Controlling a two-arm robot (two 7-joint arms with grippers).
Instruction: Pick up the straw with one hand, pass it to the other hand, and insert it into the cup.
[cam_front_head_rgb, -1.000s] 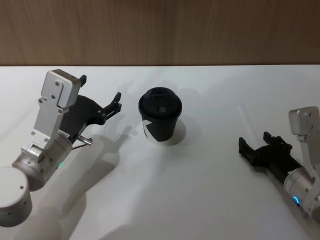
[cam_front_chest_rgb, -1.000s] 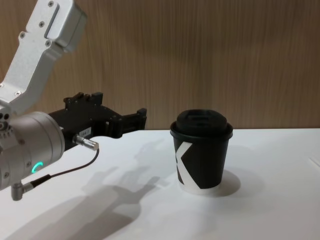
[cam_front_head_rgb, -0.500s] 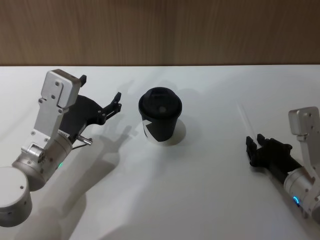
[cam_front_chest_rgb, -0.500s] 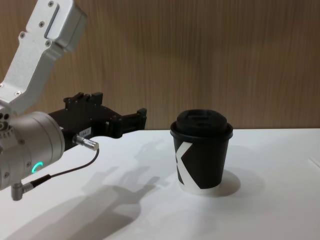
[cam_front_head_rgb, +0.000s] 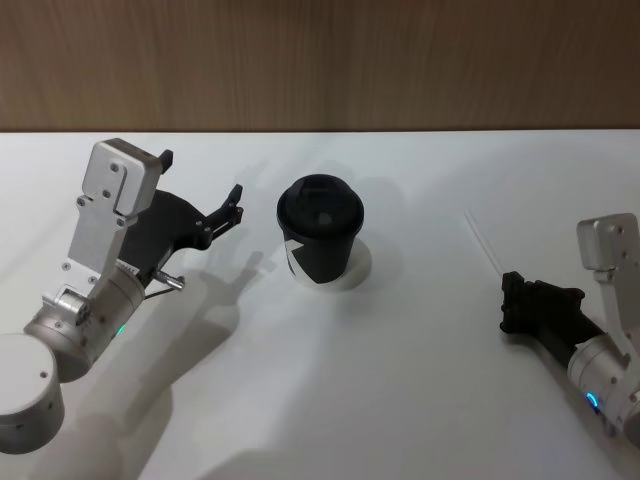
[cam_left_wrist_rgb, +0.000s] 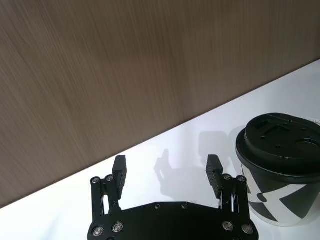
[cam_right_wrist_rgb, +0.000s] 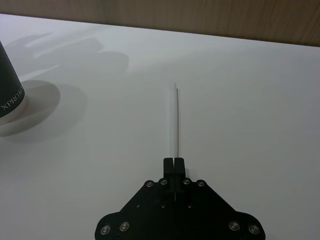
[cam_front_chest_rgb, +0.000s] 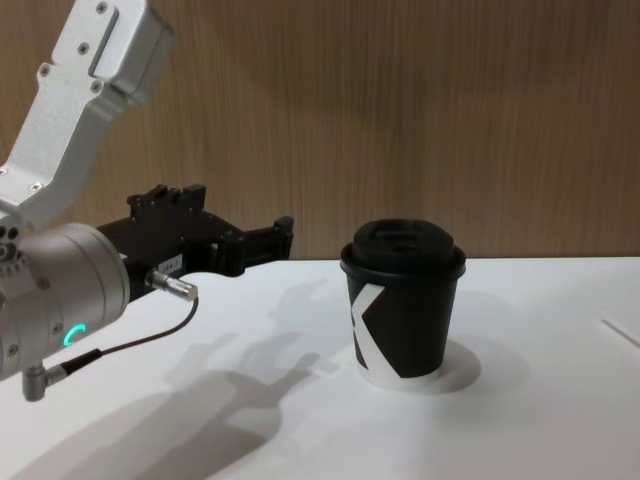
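Observation:
The white straw (cam_front_head_rgb: 482, 240) points away from my right gripper (cam_front_head_rgb: 510, 288) at the table's right, a short way right of the cup. In the right wrist view that gripper (cam_right_wrist_rgb: 174, 162) is shut on the straw's near end, and the straw (cam_right_wrist_rgb: 175, 120) runs straight out low over the table. Its far tip (cam_front_chest_rgb: 620, 333) shows at the chest view's right edge. The black lidded cup (cam_front_head_rgb: 320, 232) with the white K mark (cam_front_chest_rgb: 403, 310) stands upright mid-table. My left gripper (cam_front_head_rgb: 203, 178) hovers open and empty, left of the cup (cam_left_wrist_rgb: 280, 170).
A wooden wall backs the white table (cam_front_head_rgb: 400, 380). A black cable with a metal plug (cam_front_chest_rgb: 170, 287) hangs off the left wrist. Bare tabletop lies between the cup and the right gripper.
The right gripper's fingers have gone from open to shut on the straw's near end, and the straw's far tip has swung slightly left. The left arm and the cup have not moved.

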